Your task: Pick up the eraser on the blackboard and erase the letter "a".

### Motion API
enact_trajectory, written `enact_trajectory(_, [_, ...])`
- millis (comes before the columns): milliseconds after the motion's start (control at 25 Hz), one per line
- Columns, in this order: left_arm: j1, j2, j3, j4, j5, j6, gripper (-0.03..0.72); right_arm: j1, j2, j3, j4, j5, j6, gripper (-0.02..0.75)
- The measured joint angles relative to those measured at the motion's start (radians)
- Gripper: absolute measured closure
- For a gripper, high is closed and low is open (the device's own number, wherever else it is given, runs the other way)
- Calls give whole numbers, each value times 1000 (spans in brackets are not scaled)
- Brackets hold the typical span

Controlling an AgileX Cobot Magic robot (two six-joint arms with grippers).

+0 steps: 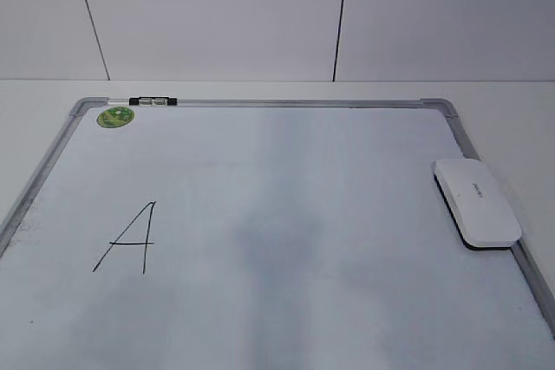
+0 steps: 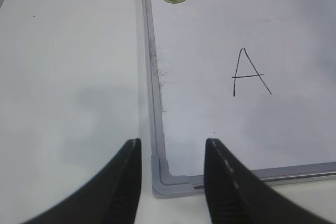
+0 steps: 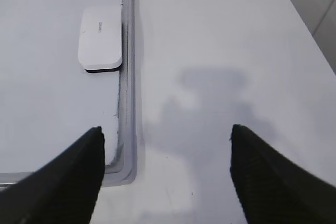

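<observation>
Black and bare, my right gripper (image 3: 167, 174) hangs wide open over the table, just off the blackboard (image 3: 128, 77) corner; my left gripper (image 2: 172, 179) gapes narrower, empty too. Farther off, the eraser (image 3: 101, 38) lies flat against the right frame. I should straddle its long sides squarely. Only a capital letter (image 2: 251, 72) shows.

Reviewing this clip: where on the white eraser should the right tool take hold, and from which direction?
Probably from above, closing across the narrow width of the eraser, mid-length. It lies flat, felt side down, against the right frame of the blackboard, so the long sides are the only graspable faces. The right tool is open and short of it.
</observation>
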Motion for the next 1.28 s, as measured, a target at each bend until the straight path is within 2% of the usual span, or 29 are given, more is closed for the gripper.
enact_trajectory(240, [0, 0, 0, 0, 0, 0, 391, 43, 0, 0, 13, 1, 0, 146])
enact_trajectory(680, [0, 0, 0, 0, 0, 0, 392, 45, 0, 0, 16, 1, 0, 146])
enact_trajectory(1280, [0, 0, 0, 0, 0, 0, 444, 45, 0, 0, 16, 1, -2, 146])
